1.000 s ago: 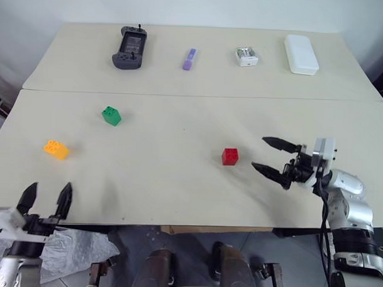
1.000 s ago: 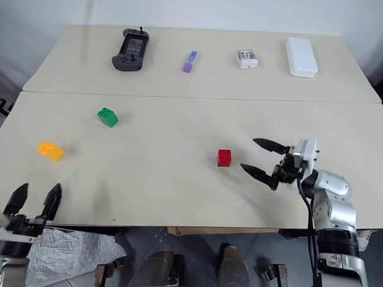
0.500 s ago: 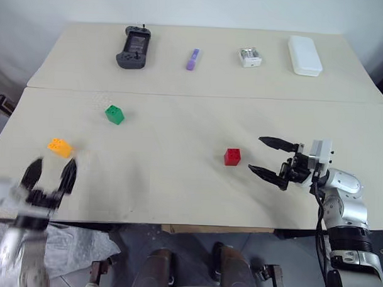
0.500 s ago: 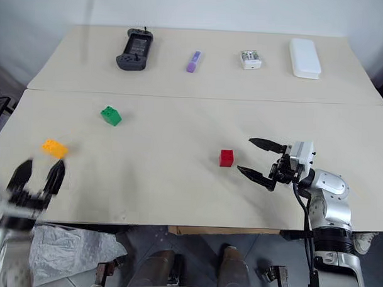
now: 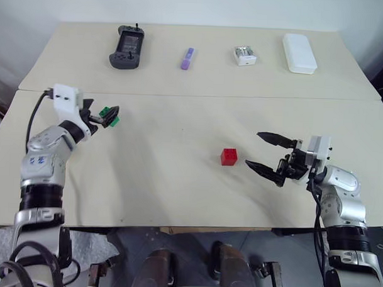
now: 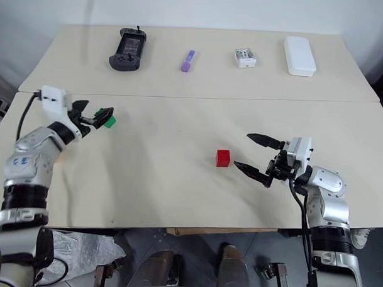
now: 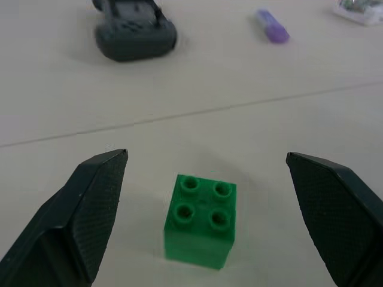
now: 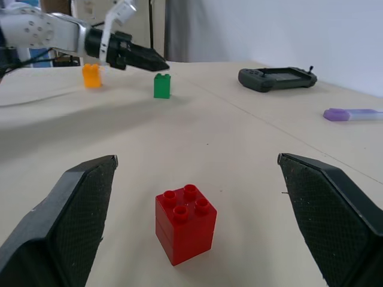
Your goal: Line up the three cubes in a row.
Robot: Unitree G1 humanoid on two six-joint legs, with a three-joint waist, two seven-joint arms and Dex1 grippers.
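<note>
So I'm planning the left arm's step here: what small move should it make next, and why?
Probably lower the left gripper and ease it a little further forward, then close. Its fingers stand open above the green cube, which sits on the table below them and untouched, closer to the fingertips than to the base of the fingers.

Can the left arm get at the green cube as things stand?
Probably yes. The left gripper is open, and the green cube stands upright on the table below its jaws, touching neither. Nothing lies around the cube to block a close.
</note>
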